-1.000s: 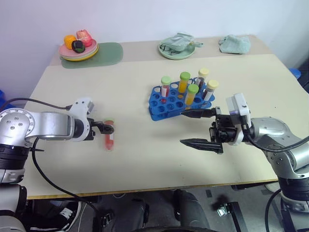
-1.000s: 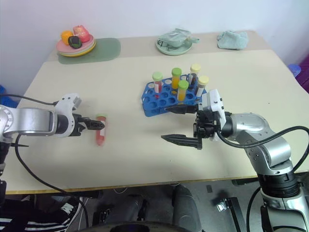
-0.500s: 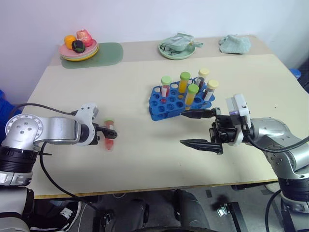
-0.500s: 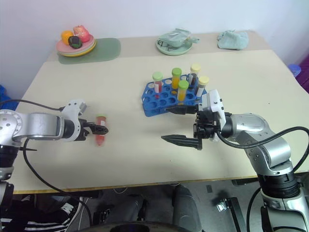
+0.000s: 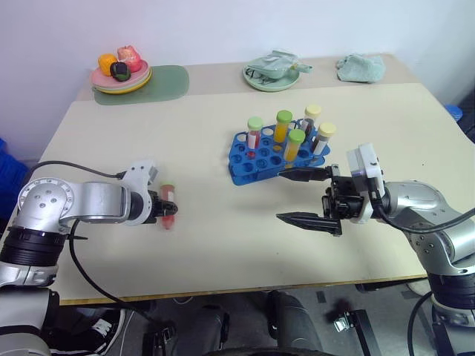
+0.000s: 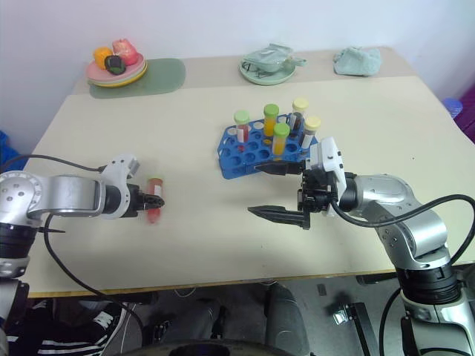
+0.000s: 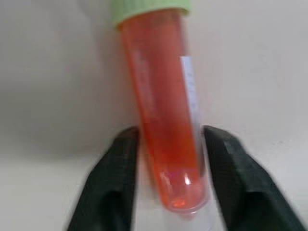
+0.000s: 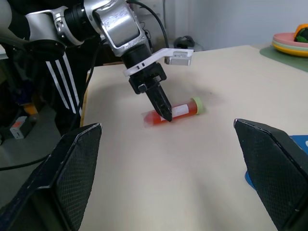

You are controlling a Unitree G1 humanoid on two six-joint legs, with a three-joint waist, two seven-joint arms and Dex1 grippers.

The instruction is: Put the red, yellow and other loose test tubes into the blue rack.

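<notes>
A loose test tube [image 5: 168, 205] with red filling and a green cap lies on the table at the left. My left gripper [image 5: 162, 211] is shut on its lower end. In the left wrist view both black fingers [image 7: 115, 183] press against the tube [image 7: 163, 115] from either side. The blue rack [image 5: 245, 160] stands right of centre and holds several upright tubes with green and pale-yellow caps. My right gripper [image 5: 294, 197] hovers open just in front of the rack, pointing left, with nothing between its fingers. The right wrist view looks across at the red tube [image 8: 174, 111].
At the back left a plate of toy food [image 5: 121, 74] sits on a green mat [image 5: 165, 81]. A pale green dish with a crumpled cloth [image 5: 272, 73] and a teal cloth [image 5: 361, 67] lie along the back edge.
My left gripper has edged in around the red tube and its fingers have closed from wide open onto it. The tube still lies on the table. The right arm has not moved.
</notes>
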